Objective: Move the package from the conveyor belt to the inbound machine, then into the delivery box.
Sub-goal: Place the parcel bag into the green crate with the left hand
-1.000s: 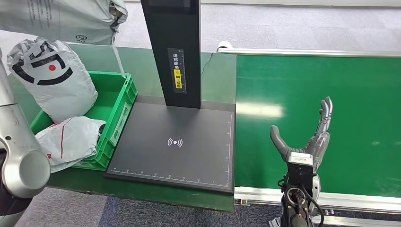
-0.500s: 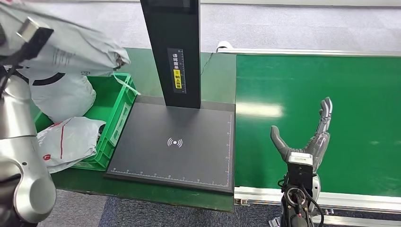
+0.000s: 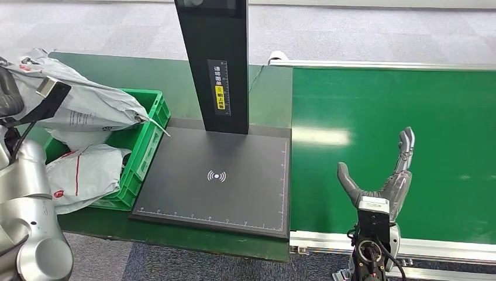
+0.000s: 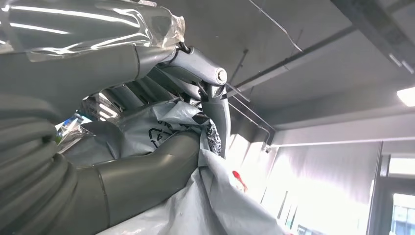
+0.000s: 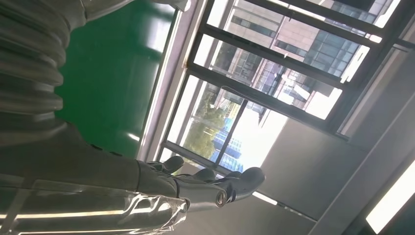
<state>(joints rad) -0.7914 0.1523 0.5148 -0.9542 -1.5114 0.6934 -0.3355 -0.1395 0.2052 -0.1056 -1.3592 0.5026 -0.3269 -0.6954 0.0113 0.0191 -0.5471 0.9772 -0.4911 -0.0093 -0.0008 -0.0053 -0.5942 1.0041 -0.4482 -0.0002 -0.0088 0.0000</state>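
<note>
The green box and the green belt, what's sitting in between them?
Between the green box and the conveyor belt lies the black scanner plate with its tall black post, seen in the head view.

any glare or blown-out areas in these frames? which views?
Head view: soft glare patch on the conveyor belt, otherwise even light. Left wrist view: windows behind the grey package blown out white. Right wrist view: bright window backlight, right hand dark against it.

Grey package (image 3: 88, 105) lies tilted over the green delivery box (image 3: 149, 140) (other bags inside); right hand (image 3: 383, 175) spread above belt (image 3: 409, 117).
</note>
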